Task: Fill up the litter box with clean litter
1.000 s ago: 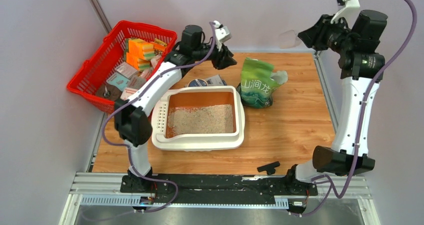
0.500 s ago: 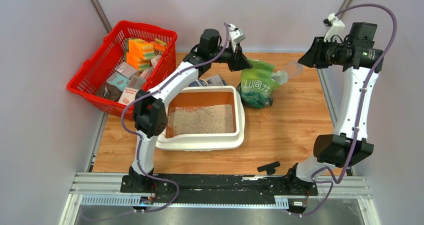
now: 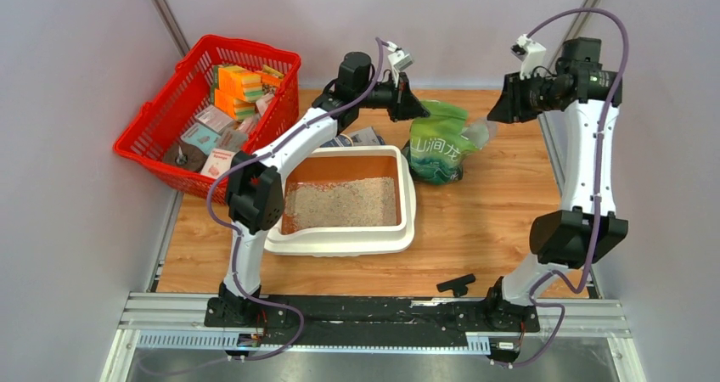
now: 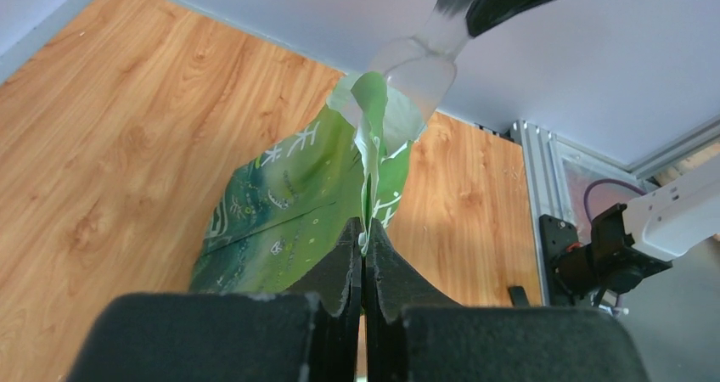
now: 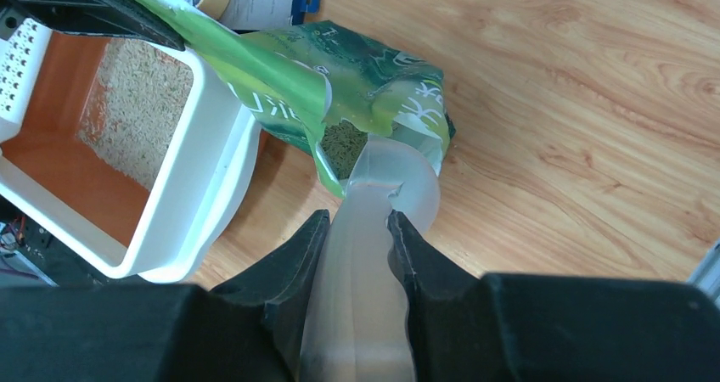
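Litter box: the large cream-white rectangular plastic litter box [image 3: 340, 244], with an orange-brown inside and a slotted panel along its left side, lies centre-left on the wooden table [image 3: 492, 212].
Clean litter: the pale beige-grey granules of clean litter [image 3: 341, 202] cover most of the box floor. A strip along the far wall is bare orange.
Count: one litter box, one dark green printed bag [image 3: 435, 148], one clear plastic scoop [image 5: 386, 187], one red plastic basket [image 3: 153, 144], two arms.
Bag: it stands just beside the box's far right corner, mouth open.
Left arm: it is stretched forward past the box's far edge, wrist turned rightward. The left gripper [image 4: 363, 238] is pressed together, pinching the bag's upper edge.
Right arm: the lower link is upright and the forearm points left and down. The right gripper [image 5: 357, 221] is clamped on the scoop's handle, with the bowl at the bag's mouth.
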Action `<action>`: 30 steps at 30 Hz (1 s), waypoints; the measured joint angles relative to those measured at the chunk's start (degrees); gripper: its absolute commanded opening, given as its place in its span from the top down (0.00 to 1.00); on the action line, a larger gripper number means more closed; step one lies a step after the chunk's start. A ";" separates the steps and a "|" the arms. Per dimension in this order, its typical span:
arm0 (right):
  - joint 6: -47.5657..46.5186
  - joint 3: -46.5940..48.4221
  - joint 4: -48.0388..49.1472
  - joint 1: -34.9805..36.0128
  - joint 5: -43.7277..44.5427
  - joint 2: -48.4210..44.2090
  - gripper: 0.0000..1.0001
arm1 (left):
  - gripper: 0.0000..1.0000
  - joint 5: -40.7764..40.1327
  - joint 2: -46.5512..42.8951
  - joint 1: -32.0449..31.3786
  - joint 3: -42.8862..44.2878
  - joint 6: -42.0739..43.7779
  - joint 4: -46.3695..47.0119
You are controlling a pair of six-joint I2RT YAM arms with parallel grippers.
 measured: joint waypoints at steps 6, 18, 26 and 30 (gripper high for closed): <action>4.42 -2.21 3.82 5.27 7.19 1.33 1.00 | 1.00 -0.35 -1.09 0.00 -2.12 -2.49 1.66; 17.22 -19.67 20.76 9.35 17.86 -2.25 1.00 | 1.00 -2.14 -2.45 -0.09 -3.50 -2.84 1.51; 21.00 -27.39 28.04 13.46 22.32 -2.34 1.00 | 1.00 -2.84 -3.69 -0.09 -4.83 -2.82 0.85; 23.96 -30.25 30.75 13.79 21.00 -1.90 1.00 | 1.00 -2.86 -3.74 -0.11 -4.87 -2.82 0.55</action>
